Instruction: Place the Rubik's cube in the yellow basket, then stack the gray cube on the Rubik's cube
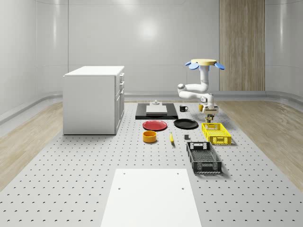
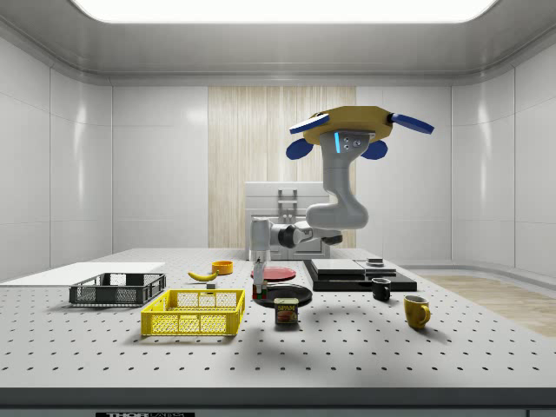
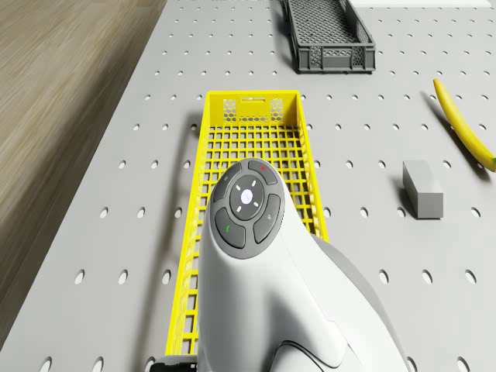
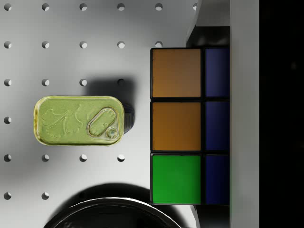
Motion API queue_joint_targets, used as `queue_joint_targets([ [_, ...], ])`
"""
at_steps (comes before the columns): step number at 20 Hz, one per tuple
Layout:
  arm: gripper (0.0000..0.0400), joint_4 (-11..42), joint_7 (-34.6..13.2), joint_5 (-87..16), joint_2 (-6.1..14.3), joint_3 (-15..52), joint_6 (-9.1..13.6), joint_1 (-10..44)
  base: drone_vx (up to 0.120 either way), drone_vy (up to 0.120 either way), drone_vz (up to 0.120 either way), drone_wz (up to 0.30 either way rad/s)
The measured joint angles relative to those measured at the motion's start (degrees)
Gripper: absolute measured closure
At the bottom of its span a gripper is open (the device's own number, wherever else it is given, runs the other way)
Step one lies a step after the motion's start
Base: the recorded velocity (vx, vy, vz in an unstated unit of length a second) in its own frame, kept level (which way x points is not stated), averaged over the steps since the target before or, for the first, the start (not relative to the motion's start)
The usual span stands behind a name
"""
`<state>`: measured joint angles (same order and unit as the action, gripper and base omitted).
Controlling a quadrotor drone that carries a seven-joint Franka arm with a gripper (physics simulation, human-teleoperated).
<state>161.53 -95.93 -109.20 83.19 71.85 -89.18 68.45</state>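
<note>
Between the gripper point(image 2: 258, 291) fingers sits the Rubik's cube point(image 4: 189, 126), clamped w/ orange, green and blue tiles showing, held just above the perforated table point(image 1: 71, 179) beside the black plate point(image 1: 185, 124) and a flat green tin point(image 4: 79, 120) w/ pull-tab lid. Arm bends down from the hovering drone point(image 2: 356, 122), forearm near level, wrist pointing straight down, close to the yellow basket point(image 3: 252, 139), a rectangular mesh crate. Gray cube point(image 3: 422, 188), a plain matte block, lies on the table nr the banana point(image 3: 465, 128).
</note>
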Motion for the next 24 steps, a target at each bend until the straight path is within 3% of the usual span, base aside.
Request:
queue_joint_targets([
  [21, 0.0075, -0.1, -0.3, 0.5, 1.2, 0.2, -1.1, 0.4, 0.120, 0.000, 0.000, 0.000],
  [24, 0.0075, -0.1, -0.4, 0.6, 1.3, 0.2, -1.3, 0.5, 0.120, 0.000, -0.107, 0.000],
])
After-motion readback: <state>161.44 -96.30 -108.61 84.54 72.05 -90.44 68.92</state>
